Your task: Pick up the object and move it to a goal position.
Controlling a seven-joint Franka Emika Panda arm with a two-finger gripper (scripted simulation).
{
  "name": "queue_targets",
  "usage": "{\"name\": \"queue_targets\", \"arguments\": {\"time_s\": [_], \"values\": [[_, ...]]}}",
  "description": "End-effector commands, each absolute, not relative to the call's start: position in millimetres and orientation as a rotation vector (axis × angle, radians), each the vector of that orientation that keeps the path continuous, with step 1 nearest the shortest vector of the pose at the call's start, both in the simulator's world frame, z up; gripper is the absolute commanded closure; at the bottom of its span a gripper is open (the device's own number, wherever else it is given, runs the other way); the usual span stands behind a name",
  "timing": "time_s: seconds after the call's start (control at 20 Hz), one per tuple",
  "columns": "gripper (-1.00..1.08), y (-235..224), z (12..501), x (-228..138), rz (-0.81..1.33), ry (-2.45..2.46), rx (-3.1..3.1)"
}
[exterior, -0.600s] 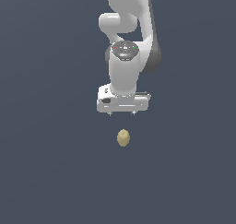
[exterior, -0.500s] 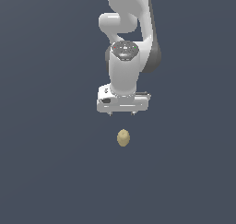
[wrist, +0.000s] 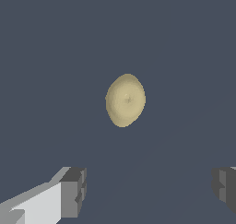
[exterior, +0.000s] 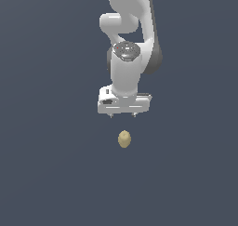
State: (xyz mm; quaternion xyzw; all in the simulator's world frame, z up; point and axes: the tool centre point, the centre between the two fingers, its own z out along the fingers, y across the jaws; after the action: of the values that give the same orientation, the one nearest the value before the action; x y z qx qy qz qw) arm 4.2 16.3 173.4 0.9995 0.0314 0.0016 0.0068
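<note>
Arm and fingers only partly in frame

In the exterior view the arm (exterior: pixel 132 29) runs off the top edge, so its base is unseen, and the gripper (exterior: pixel 122 115) shows only two tiny fingertip nubs below the hand, too small to read. In the wrist view the fingers (wrist: pixel 73 191) are cut by the bottom and side edges. The object's (exterior: pixel 124 139) crease is too faint to trace.

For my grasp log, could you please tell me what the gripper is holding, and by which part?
Nothing is held. The gripper is open, its fingers wide apart, and the tan object lies clear of it.
</note>
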Motion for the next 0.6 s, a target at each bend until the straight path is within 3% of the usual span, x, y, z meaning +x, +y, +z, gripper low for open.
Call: {"name": "queue_targets", "arguments": {"time_s": [0.0, 0.55], "values": [[-0.92, 16.3, 173.3, 4.4, 0.006, 0.101, 3.126], [-0.92, 18.4, 164.4, 14.9, 0.002, 0.274, 3.114]]}}
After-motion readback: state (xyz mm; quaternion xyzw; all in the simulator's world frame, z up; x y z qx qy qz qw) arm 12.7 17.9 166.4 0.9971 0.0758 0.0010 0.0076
